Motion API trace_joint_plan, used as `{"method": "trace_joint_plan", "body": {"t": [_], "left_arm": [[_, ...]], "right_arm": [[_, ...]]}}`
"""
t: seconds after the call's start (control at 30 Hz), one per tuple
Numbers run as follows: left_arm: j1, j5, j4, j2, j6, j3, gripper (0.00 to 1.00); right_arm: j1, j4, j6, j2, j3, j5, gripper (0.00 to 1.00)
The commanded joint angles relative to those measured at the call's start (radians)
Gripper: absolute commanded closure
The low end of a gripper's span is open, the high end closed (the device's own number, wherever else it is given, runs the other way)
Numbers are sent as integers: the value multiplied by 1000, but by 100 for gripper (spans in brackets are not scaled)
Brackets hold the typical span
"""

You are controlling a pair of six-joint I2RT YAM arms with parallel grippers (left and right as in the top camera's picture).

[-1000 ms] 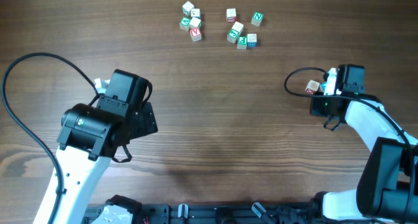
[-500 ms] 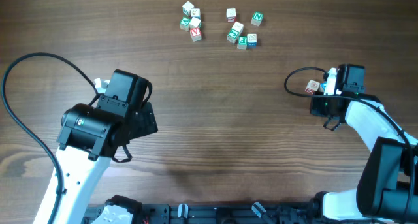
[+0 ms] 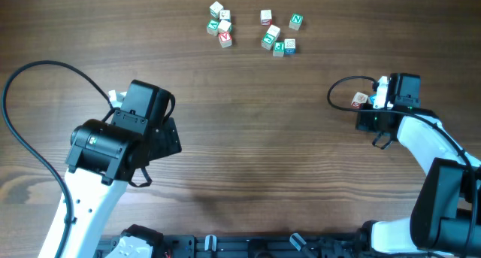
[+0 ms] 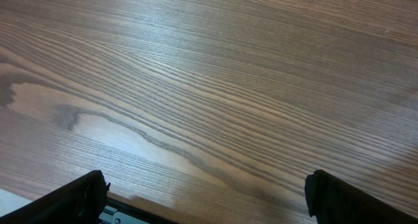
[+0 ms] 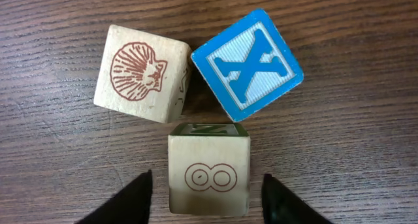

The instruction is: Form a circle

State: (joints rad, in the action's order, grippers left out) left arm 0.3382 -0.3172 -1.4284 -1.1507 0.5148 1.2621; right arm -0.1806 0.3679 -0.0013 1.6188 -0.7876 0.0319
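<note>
Blue X cube (image 5: 247, 64), shell cube (image 5: 140, 72) and ringed cube (image 5: 209, 178) huddle together; the last's green side letter is unclear. Right jaws flank it, apart and not touching. Left jaws gape wide.

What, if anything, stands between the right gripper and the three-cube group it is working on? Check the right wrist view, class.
Nothing visible does. The right gripper straddles the double-ring cube, with bare wood showing between each finger and the cube's sides. The shell cube and blue X cube sit just beyond it.
</note>
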Motion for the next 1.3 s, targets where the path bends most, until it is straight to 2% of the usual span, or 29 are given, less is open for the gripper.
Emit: {"method": "trace_joint_plan", "body": {"t": [0.0,0.1,0.23,0.3,0.37,0.4,0.43,0.47,0.53,0.7,0.83,0.9,1.03,1.27], "left_arm": [[-8,-13,2,10,18,-3,0],[-8,-13,2,10,18,-3,0],[-8,-13,2,10,18,-3,0],[-8,-13,2,10,18,-3,0],[-8,-13,2,10,18,-3,0],[-8,-13,2,10,18,-3,0],[-8,-13,2,10,18,-3,0],[-8,-13,2,10,18,-3,0],[-8,-13,2,10,18,-3,0],[-8,-13,2,10,18,-3,0],[-8,-13,2,10,18,-3,0],[-8,-13,2,10,18,-3,0],[-8,-13,2,10,18,-3,0],[-8,-13,2,10,18,-3,0]], "right_arm": [[-4,-1,2,16,10,-10,41],[-4,60,2,14,-5,-10,25],[-4,164,2,-37,-65,75,27],[-4,188,15,-80,-68,107,40],[-4,217,63,-101,-68,95,66],[-4,224,90,-100,-68,87,83],[-4,225,107,-100,-68,86,91],[-4,225,109,-100,-68,83,96],[-4,232,112,-99,-68,69,96],[-3,230,284,-98,-66,80,96],[-4,156,386,-114,-67,80,96],[-14,134,396,-153,-73,80,96],[-150,85,379,-215,-73,126,96],[-167,77,367,-214,-71,118,96]]}}
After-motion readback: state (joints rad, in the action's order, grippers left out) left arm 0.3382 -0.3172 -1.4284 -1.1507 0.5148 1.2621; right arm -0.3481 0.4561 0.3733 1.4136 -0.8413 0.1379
